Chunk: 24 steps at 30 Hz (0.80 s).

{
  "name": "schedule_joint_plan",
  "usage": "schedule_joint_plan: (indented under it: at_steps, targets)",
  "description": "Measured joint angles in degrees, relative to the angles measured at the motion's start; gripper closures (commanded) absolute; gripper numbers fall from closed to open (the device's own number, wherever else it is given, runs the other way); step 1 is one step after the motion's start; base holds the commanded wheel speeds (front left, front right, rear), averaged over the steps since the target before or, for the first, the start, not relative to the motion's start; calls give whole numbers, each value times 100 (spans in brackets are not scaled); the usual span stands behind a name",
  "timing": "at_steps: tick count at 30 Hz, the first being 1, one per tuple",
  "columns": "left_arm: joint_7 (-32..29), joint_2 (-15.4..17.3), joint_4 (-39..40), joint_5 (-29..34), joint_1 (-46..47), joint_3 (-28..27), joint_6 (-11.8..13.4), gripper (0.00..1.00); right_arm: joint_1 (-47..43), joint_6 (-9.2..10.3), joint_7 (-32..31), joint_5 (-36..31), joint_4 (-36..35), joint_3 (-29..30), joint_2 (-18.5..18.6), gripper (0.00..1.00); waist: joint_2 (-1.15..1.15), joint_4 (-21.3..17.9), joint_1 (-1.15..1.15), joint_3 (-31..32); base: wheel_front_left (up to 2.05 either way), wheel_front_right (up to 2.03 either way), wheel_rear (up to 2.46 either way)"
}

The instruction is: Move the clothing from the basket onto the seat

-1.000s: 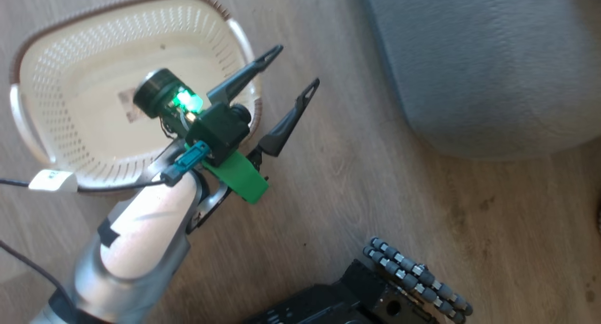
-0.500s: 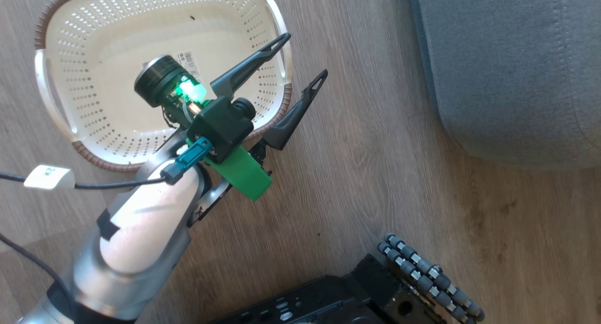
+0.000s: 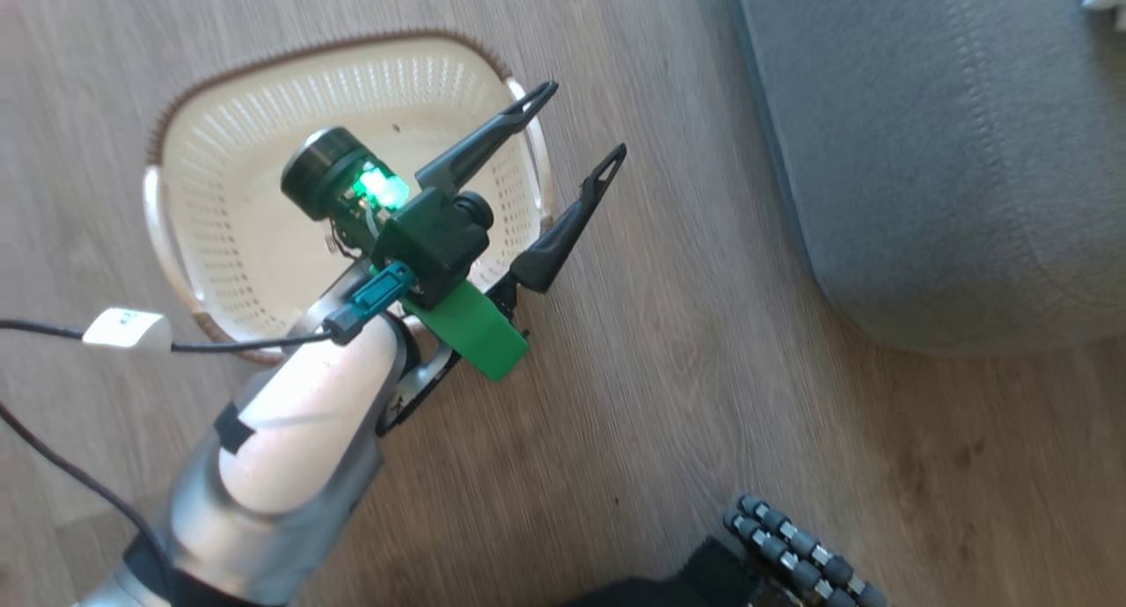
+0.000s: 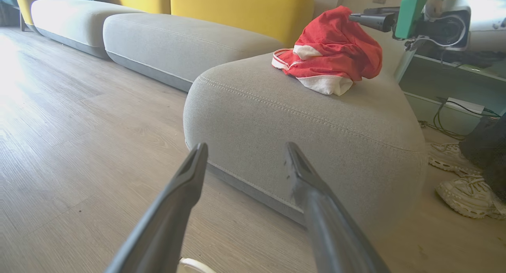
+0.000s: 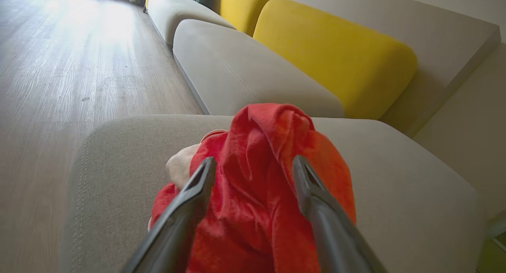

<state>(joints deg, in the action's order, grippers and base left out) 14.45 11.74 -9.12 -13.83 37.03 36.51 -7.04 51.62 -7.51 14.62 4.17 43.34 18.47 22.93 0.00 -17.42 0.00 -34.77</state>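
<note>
The basket (image 3: 220,167) is found on the wood floor (image 3: 686,369), its bare solid bottom exposed. A wide strip of open floor is seen between its rim and the rounded edge of the seat (image 3: 924,149). The left gripper (image 3: 586,117) is held over the rim on the seat side, fingers well apart; one finger is seen above the white handle, the other above bare floor. The clothing (image 5: 272,178) is located on the seat top, heaped near its rounded end and set back from the stitched edge. The right gripper (image 5: 253,164) is recorded with fingers apart, astride the raised peak of the red cloth; whether they touch the cloth cannot be told. Shoes (image 4: 462,190) are noted on the floor close beside the seat's end, where the room is narrowed.
</note>
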Motion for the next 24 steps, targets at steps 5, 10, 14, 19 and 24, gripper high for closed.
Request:
schedule_joint_plan:
  at_steps: [5, 10, 14, 19, 24]
  targets:
    - [1, -168, 0, -32, -228, -157, 18, 0, -636, 0, 0, 280, -619, -308, -44, 0, 0, 107, 0, 441, 0, 0, 0]
    - [1, -327, -10, -31, -495, -307, 16, 0, -1057, 0, 1, 414, -1127, -470, -138, 0, 0, 357, 0, 822, 0, 0, 0]
    - [0, -424, -42, -31, -668, -455, 15, 0, -1501, 0, 1, 444, -1475, -535, -326, 0, 0, 614, 0, 1105, 0, 0, 0]
    - [1, -505, -69, -30, -840, -686, 14, 0, -1947, 0, 1, 427, -1780, -693, -567, 0, 0, 888, 0, 1393, 0, 0, 0]
    - [0, -616, -176, -20, -1159, -1007, 18, 0, -2341, 0, 1, 463, -1983, -893, -679, 0, 0, 1226, 0, 1735, 0, 0, 0]
